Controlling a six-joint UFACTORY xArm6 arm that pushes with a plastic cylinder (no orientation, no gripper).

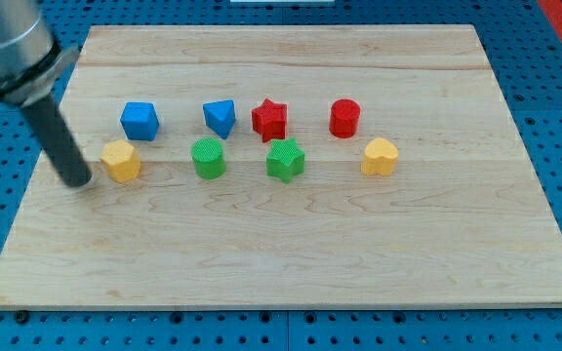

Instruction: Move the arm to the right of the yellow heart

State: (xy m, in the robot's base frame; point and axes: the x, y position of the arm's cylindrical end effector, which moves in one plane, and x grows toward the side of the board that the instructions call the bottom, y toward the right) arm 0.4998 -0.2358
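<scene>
The yellow heart (380,156) lies on the wooden board (291,244) at the right end of the lower row of blocks. My tip (78,182) touches the board at the view's left, far to the left of the heart. It stands just left of a yellow hexagon-like block (120,161), with a small gap between them. The dark rod rises from the tip toward the view's top left.
A blue cube (140,120), a blue angular block (220,117), a red star (269,120) and a red cylinder (344,118) form the upper row. A green cylinder (208,158) and a green star (285,160) lie between the two yellow blocks.
</scene>
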